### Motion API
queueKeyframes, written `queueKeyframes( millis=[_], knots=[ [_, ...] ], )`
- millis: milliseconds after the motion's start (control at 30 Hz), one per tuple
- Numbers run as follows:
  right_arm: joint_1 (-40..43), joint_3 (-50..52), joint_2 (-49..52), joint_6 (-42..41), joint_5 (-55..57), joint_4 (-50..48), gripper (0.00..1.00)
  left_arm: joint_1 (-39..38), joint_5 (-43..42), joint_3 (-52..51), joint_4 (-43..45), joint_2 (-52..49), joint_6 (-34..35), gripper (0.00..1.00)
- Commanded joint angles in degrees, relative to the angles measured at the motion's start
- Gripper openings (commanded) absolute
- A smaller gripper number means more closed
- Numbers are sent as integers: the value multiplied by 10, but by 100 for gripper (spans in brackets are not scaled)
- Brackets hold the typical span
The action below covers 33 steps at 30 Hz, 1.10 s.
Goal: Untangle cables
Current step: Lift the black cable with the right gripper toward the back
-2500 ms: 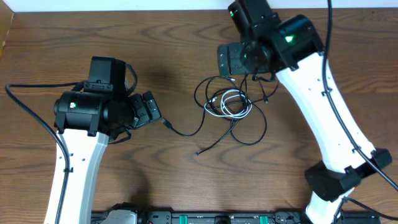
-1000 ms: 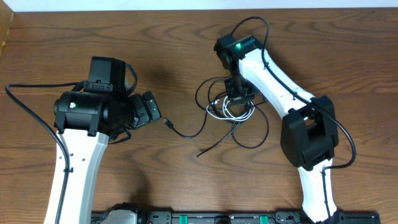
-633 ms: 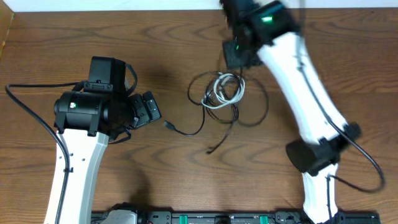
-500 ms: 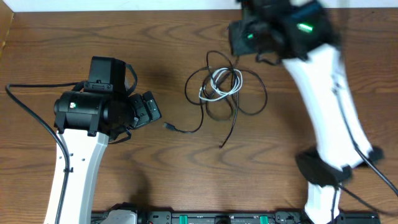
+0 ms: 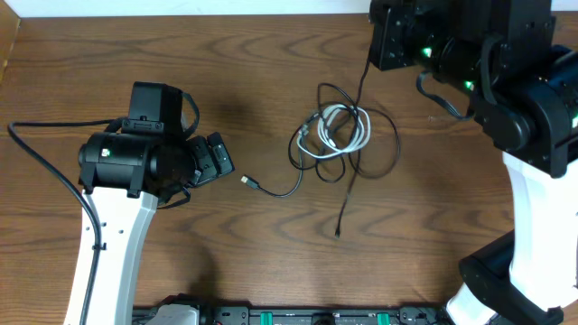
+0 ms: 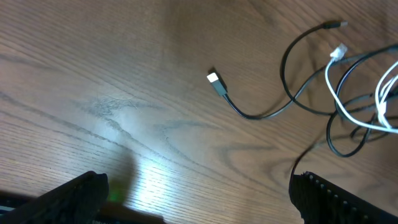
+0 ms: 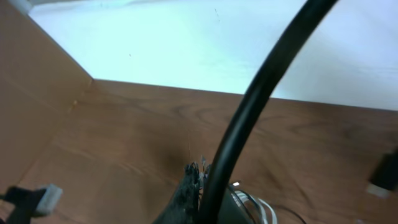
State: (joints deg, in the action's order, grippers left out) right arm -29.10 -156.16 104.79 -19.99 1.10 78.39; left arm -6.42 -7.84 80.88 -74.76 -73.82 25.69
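**Right end effector** (image 7: pixel 188 198): clenched. In the overhead view it is hidden under the arm at the upper right of the frame. A second ago it was down in the heap at frame centre; it has since risen and swung up and right.

**Black cable** (image 5: pixel 363 81): a strand running straight from the heap up toward that end effector, so judged to be pinched there. The contact itself is not visible.

**Cables, main heap** (image 5: pixel 339 131): right of centre on the tabletop (image 5: pixel 181 262). The heap has followed the pull, drifting slightly right.
- The white cable (image 6: pixel 337 52) is still looped inside the black loops.
- One black tail end (image 5: pixel 338 235) formerly pointed down-left of the heap. It now hangs almost straight below it.

**USB plug** (image 5: pixel 246 181): end of a black lead trailing left of the heap. It lies about where it did before, with its lead drawn a little straighter.

**Left end effector** (image 5: pixel 215 161): released, jaws wide, holding nothing. It is parked left of the plug, unchanged throughout.

**Assessment**: the lift has loosened the black loops and freed one tail, but no cable lies apart yet. White and black are still interlaced, so the task is at an early stage.
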Motion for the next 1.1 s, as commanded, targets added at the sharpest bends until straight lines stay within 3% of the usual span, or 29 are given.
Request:
queueKeyframes(
  millis=[0,200,333,533,767,900,1067],
  knots=[
    [3,-2,-1,-37,4,-42,1,3,-3,3,-2,0,3,98],
    [3,-2,-46,-38,-2,-203,1,3,-3,3,-2,0,3,98],
    [3,-2,-83,-31,18,-245,2,3,-3,3,-2,0,3,98],
    [3,-1,-98,-10,76,-167,1,3,-3,3,-2,0,3,98],
    [2,7,-31,20,59,-8,1,3,-3,3,-2,0,3,98],
    [2,7,24,20,-36,29,1,3,-3,3,-2,0,3,98],
    [2,7,61,56,-250,0,1,3,-3,3,-2,0,3,98]
  ],
)
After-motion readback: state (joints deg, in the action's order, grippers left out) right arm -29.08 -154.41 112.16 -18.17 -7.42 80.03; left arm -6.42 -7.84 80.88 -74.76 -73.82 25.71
